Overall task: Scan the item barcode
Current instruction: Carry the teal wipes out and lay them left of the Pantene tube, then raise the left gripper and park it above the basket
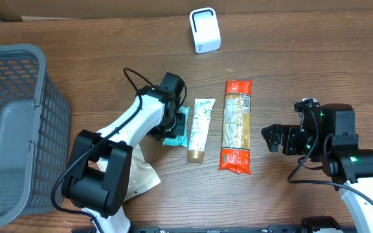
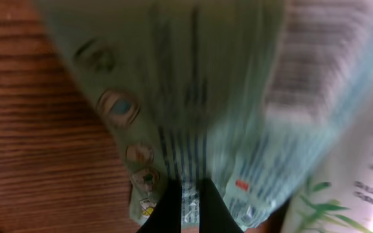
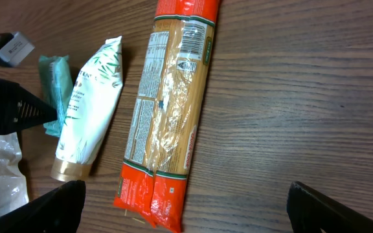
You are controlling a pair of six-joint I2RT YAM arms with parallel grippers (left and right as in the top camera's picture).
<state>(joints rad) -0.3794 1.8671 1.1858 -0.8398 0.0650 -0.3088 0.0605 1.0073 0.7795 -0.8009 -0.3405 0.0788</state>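
Seen from overhead, the left gripper [image 1: 175, 122] sits on the teal packet [image 1: 173, 139]. This packet lies on the wooden table [image 1: 303, 52], just beside a white tube [image 1: 200, 129] with a gold cap. To the right of the tube lies a long pasta pack [image 1: 237, 126], near it but apart. The white scanner [image 1: 204, 30] stands at the far edge, well apart from the packet. A grey basket [image 1: 11, 50] is at the left, and a crumpled clear bag [image 1: 141, 178] lies beside the left arm. The right gripper [image 1: 274, 138] hovers to the right of the pasta pack with its jaws spread.

In the left wrist view, the two dark fingers [image 2: 167, 210] are pressed together and pinch the edge of the teal packet, which fills nearly the whole picture. A blurred barcode [image 2: 303, 71] shows on the packet at the upper right.

In the right wrist view, the fingers [image 3: 50, 207] stand wide apart with nothing held between them. The pasta pack, the tube and the teal packet lie side by side ahead.
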